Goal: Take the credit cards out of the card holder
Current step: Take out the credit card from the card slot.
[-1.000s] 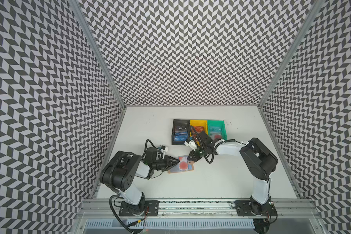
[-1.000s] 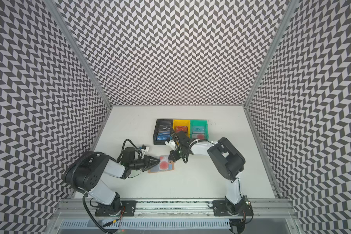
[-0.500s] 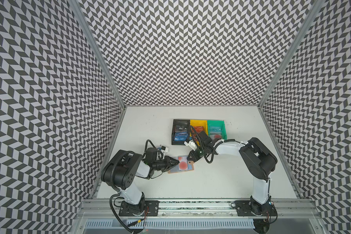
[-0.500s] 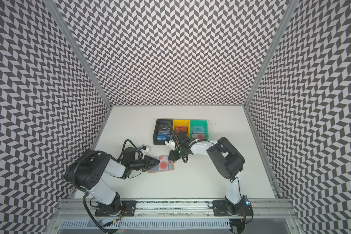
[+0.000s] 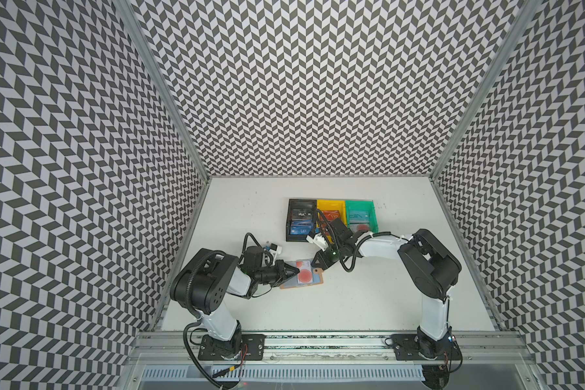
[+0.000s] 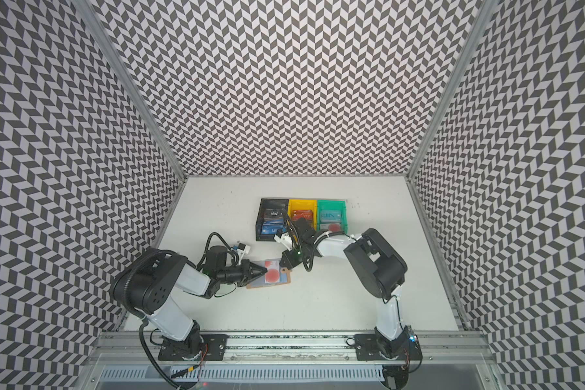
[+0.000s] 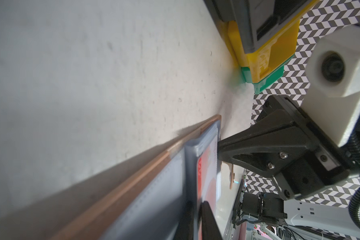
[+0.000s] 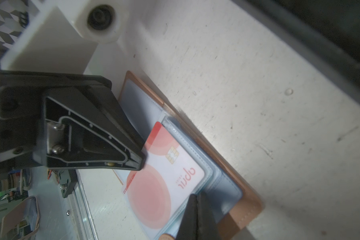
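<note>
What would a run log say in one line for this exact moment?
left gripper: shut on white card | right gripper: shut, at edge of card holder | white card: partly out of sleeve

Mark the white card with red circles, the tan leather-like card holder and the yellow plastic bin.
white card with red circles (image 8: 164,176), right wrist view, printed face.
tan leather-like card holder (image 8: 250,204), right wrist view, cover corner.
yellow plastic bin (image 5: 331,203), in a top view, far wall.

card holder (image 7: 158,197) blurred, cut off
</note>
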You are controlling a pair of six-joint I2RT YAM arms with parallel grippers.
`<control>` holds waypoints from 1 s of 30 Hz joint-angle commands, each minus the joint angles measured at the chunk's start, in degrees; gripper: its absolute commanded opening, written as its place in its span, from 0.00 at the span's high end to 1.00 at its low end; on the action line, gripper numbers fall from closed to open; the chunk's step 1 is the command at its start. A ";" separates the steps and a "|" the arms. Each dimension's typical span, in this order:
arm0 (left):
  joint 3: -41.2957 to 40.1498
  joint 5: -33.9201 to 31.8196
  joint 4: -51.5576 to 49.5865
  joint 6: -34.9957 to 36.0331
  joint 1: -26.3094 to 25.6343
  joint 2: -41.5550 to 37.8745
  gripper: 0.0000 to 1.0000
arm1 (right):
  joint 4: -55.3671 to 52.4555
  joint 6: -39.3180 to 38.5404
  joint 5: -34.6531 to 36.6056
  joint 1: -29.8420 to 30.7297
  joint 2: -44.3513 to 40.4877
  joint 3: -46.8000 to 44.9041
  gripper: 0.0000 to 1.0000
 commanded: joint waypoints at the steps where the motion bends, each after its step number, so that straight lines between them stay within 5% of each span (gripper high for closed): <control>1: -0.21 -0.33 0.08 0.12 -0.32 0.10 0.92 | -3.73 -0.70 2.09 1.04 3.44 -1.13 1.00; 30: -2.40 -1.28 -4.48 3.81 3.26 0.66 1.00 | -4.19 -0.59 2.37 0.95 3.85 -1.47 1.00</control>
